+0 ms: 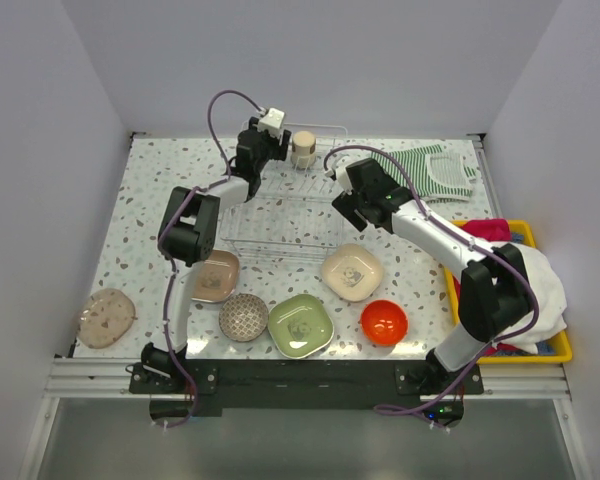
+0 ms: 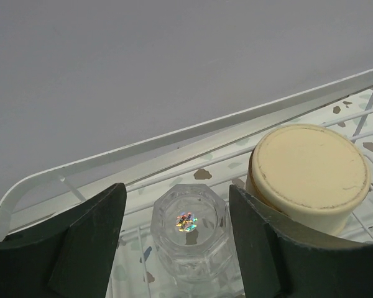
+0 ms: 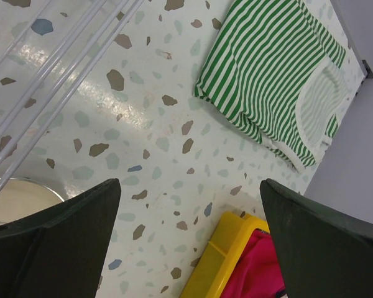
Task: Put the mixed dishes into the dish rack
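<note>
Speckled table [image 1: 145, 215] holds the dish rack [image 1: 280, 218], where at 12 o'clock the left gripper [image 2: 176, 208], open, seems to be releasing a glass cup [image 2: 189, 239] beside a cream cup [image 2: 308, 174], the right gripper [image 3: 189, 192] wide open and empty; next it must rise cleanly and fetch the green plate [image 1: 300, 325] at 6 o'clock.

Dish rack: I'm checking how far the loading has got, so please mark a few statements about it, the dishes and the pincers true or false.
1. A clear glass stands in the dish rack, between the fingers of the left pincer. True.
2. A cream cup stands right beside that glass. True.
3. The green plate is slotted in the rack. False: it lies flat on the table, outside the rack.
4. The right pincer grips the striped cloth. False: it is open and empty, above the table.
</note>
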Available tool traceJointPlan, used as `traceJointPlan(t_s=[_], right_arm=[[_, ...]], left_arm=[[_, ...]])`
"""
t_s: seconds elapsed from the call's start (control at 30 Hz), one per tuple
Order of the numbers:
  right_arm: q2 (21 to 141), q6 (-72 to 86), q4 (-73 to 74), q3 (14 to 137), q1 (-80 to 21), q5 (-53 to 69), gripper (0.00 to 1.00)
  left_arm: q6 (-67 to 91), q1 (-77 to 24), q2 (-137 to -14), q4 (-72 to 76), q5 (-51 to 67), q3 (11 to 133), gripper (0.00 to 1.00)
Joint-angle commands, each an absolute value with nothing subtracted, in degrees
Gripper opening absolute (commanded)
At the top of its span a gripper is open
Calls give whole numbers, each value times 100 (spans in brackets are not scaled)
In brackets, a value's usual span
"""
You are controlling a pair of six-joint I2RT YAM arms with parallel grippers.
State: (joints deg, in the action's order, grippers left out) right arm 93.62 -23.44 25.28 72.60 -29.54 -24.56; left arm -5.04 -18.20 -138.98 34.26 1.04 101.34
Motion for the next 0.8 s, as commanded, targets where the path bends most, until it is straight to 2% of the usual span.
traceJointPlan(t_s=[0.0, 0.33, 0.6, 0.77], right_arm=[[9079, -2399, 2496, 7172, -2927, -2584, 99], [8939, -2470, 2566, 7303, -2927, -2347, 99], [8808, -2479, 2769, 7488, -2927, -2057, 99], [8412, -2400, 3162, 7400, -2909, -1425, 99]], left_arm=[[-413, -1837, -13465, 3489, 18, 10029, 73], [-763, -1758, -12130, 2927, -219, 9932, 81], [-1239, -1547, -9759, 1689, -378, 8263, 82], [-1467, -1406, -8213, 90, -106, 7332, 83]])
